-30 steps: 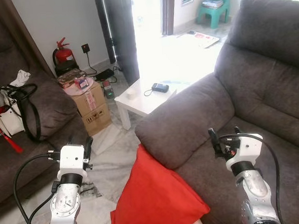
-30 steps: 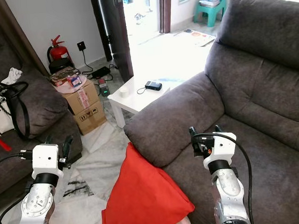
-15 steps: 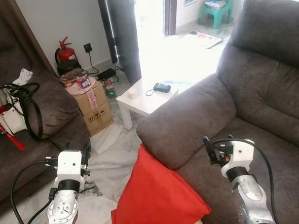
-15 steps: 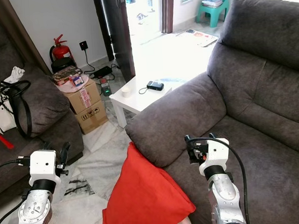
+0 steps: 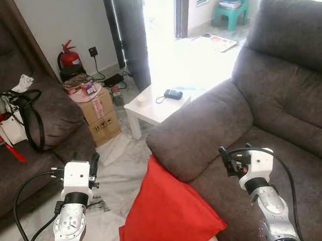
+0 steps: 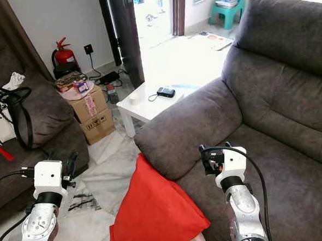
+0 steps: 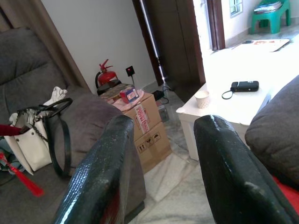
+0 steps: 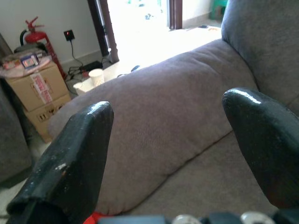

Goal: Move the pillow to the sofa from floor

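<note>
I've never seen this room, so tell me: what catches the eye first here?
The bright red pillow stands out, on the floor leaning against the armrest of the grey sofa. The left gripper and right gripper, both open, are raised on either side of it. Behind, a white side table sits by the sunlit doorway, and a red fire extinguisher stands by the wall.

Red square fabric pillow [image 5: 169,213]: lower corner cut off by the bottom edge of the head views, its right side covering part of the grey upholstered sofa [image 5: 269,108], which itself runs out past the right and bottom edges. Two stacked brown cardboard boxes [image 5: 99,116]: printed labels and the small items on top too small to read or identify. White handbag with black straps [image 5: 10,121] on the dark brown couch [image 5: 46,114]: partly cut off at the left edge, contents indistinct.
</note>
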Tool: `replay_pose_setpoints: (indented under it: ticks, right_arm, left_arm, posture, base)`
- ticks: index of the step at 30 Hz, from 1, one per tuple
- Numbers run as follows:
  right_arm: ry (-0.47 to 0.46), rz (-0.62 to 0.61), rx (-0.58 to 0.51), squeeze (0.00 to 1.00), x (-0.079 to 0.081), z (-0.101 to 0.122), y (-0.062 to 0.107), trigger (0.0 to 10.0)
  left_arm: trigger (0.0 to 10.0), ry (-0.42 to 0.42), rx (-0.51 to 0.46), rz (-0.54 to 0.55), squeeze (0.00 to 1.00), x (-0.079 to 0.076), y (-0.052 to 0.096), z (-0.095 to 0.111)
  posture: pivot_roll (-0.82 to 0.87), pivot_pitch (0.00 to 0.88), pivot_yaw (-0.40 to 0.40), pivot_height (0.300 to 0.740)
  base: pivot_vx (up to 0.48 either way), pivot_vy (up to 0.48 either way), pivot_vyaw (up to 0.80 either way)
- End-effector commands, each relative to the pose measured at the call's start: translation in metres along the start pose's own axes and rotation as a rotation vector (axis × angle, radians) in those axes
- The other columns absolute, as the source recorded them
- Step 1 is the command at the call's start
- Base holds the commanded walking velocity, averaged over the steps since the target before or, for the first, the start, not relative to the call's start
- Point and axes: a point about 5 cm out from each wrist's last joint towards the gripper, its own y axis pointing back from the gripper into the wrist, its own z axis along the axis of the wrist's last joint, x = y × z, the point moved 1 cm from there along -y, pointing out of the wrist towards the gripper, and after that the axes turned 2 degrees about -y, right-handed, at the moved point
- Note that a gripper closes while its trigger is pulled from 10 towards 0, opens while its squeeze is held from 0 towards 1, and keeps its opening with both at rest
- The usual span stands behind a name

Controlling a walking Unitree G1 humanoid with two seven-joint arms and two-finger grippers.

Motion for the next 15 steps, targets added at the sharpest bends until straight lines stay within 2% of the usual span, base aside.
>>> replay_pose_setpoints:
  ticks: [1,9,15]
  right_arm:
    - [0.012,0.015,0.007,0.00,0.0021,0.0023,-0.0042,10.0]
    - [0.018,0.032,0.008,0.00,0.0050,0.0032,-0.0070,10.0]
    - [0.018,0.038,0.011,0.00,0.0063,0.0039,-0.0085,10.0]
  left_arm:
    - [10.0,0.009,0.013,0.001,0.00,-0.0019,0.0003,-0.0008]
    - [10.0,0.010,0.010,-0.002,0.00,-0.0038,-0.0009,-0.0004]
    - [10.0,0.010,0.011,-0.001,0.00,-0.0047,-0.0016,0.0000]
  posture:
    - [0.02,0.000,0.025,0.735]
    - [0.02,0.000,0.025,0.697]
    - [0.03,0.000,0.021,0.697]
  base:
    - [0.000,0.000,0.00]
    - [0.000,0.000,0.00]
    - [0.000,0.000,0.00]
